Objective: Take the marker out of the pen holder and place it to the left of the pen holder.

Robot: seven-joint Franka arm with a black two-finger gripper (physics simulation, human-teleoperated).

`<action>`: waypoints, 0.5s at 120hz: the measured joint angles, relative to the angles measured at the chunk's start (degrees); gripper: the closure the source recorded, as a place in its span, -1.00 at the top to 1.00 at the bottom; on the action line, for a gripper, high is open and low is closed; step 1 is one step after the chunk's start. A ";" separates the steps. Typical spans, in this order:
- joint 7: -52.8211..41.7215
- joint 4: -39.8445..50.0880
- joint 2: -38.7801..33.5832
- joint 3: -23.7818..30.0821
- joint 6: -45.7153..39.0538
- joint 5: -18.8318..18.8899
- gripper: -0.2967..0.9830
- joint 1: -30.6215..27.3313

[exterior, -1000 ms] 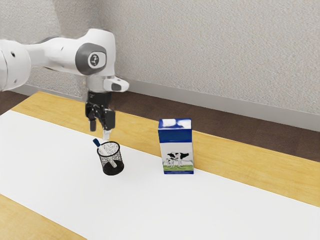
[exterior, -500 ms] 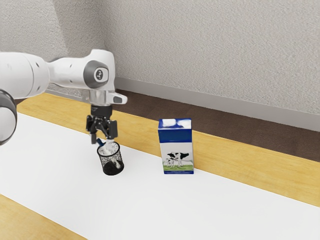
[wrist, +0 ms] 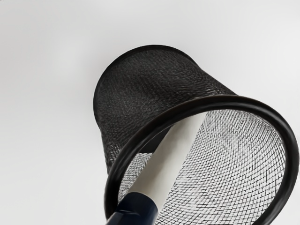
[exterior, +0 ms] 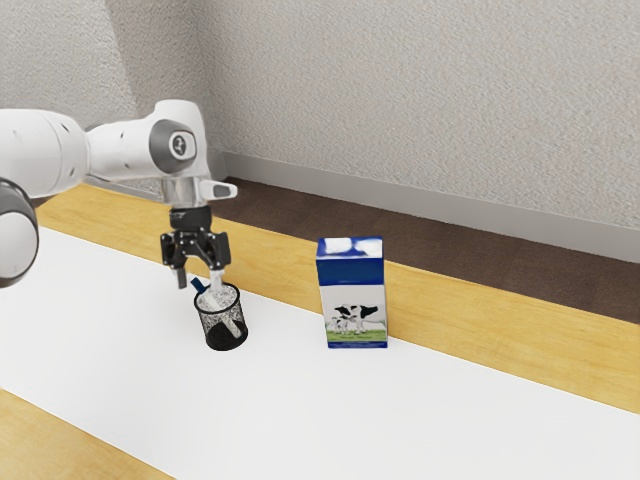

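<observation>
Closest to us, a near wooden strip (exterior: 60, 440) runs along the table, on this side of the pen holder. Then comes the white surface (exterior: 300, 420), spreading out all around the pen holder (exterior: 225, 338), and there stands that black mesh cup, upright, mouth up! And the marker (wrist: 171, 161)? It's in there, in the pen holder, tilted: pale barrel slanting down inside the mesh, dark blue end poking out past the rim on the exterior view's left. The wrist view peers right into the mouth, that blue end looming closest.

Up to the gripper (exterior: 199, 279), right above the pen holder and a touch toward the exterior view's left, pointing down. The jaws are apart, folks, clamped on nothing! The blue end sits close by the fingertips, seen between them from the side; whether either finger brushes it, I can't tell. Behind the hand, the white arm (exterior: 120, 150) reaches in above the pen holder from the exterior view's left.

Over on the exterior view's right of the pen holder, well apart from it, a milk carton (exterior: 356, 295) stands tall in blue and white, cow on the front. Beyond the pen holder stretches the far wooden strip (exterior: 500, 310), then the dark floor (exterior: 400, 240), the grey baseboard (exterior: 400, 206), and farthest of all, the textured wall (exterior: 400, 100).
</observation>
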State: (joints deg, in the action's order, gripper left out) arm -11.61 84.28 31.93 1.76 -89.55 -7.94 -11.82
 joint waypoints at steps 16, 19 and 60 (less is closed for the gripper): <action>1.09 0.02 0.20 -0.40 -0.72 -3.04 0.31 -1.51; 1.27 0.02 0.23 -0.51 -0.81 -3.33 0.27 -1.60; 3.30 0.03 0.05 -0.70 -1.32 -4.17 -0.13 -1.71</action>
State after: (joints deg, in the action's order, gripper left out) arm -8.31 84.31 31.97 1.05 -90.88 -12.11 -13.53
